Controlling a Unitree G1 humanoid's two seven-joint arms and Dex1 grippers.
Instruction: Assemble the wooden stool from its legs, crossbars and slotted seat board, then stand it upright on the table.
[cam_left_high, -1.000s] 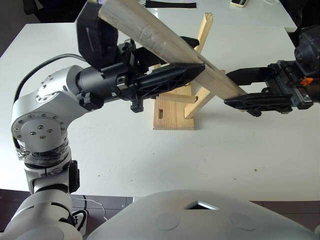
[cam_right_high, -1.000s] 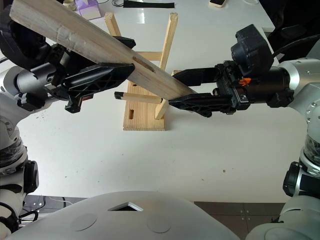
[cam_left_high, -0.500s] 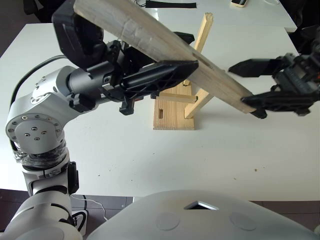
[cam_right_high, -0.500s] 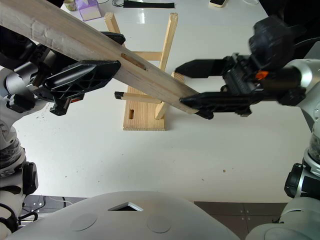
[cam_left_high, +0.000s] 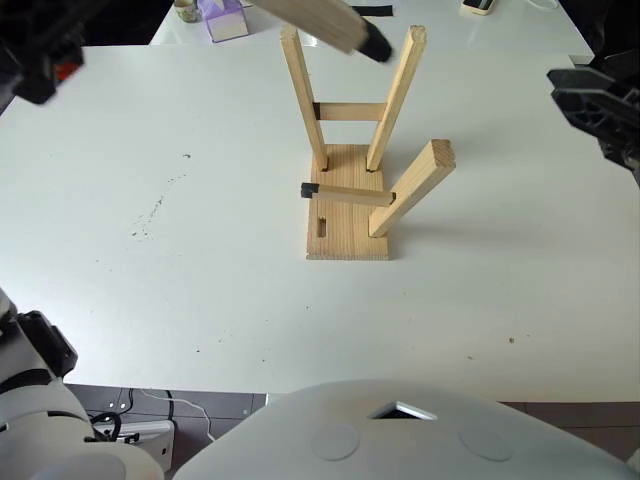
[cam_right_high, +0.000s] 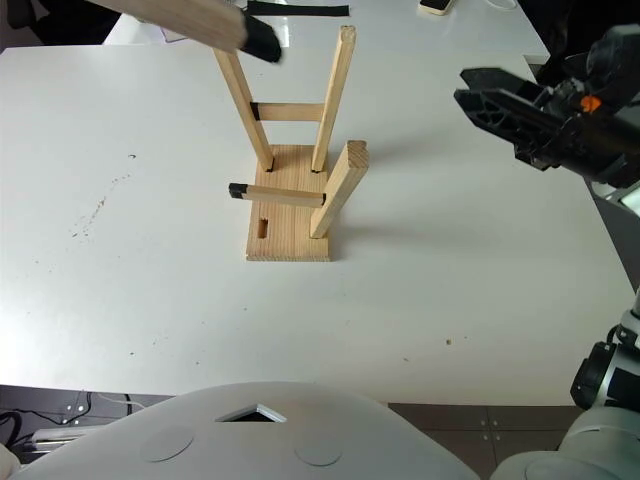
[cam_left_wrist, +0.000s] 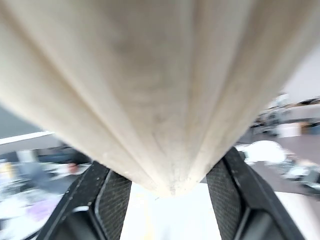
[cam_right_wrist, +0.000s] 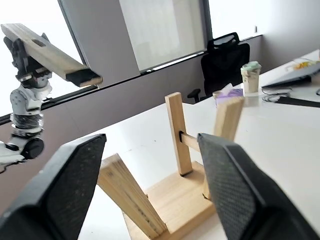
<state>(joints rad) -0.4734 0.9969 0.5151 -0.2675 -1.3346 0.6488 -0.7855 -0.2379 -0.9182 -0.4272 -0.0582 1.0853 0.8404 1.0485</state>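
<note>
- Checking left eye view: seat board (cam_left_high: 348, 246) flat on table (cam_left_high: 150, 150), two upright legs (cam_left_high: 300, 100), a tilted leg (cam_left_high: 415, 190); spare slot (cam_left_high: 320, 226) open at the near left corner. Loose leg (cam_left_high: 320, 17) hangs high over the far end, long axis slanting up toward the robot's left.
- Right eye view: right gripper (cam_right_high: 468, 90) empty, jaws wide, well right of the board.
- Left wrist view: left gripper (cam_left_wrist: 167, 185) clamped on the loose leg, pads (cam_left_wrist: 114, 197) on both flanks.
- Right wrist view: board dead ahead. Judgement: left arm carries the insertion; slot lies below and nearer.
</note>
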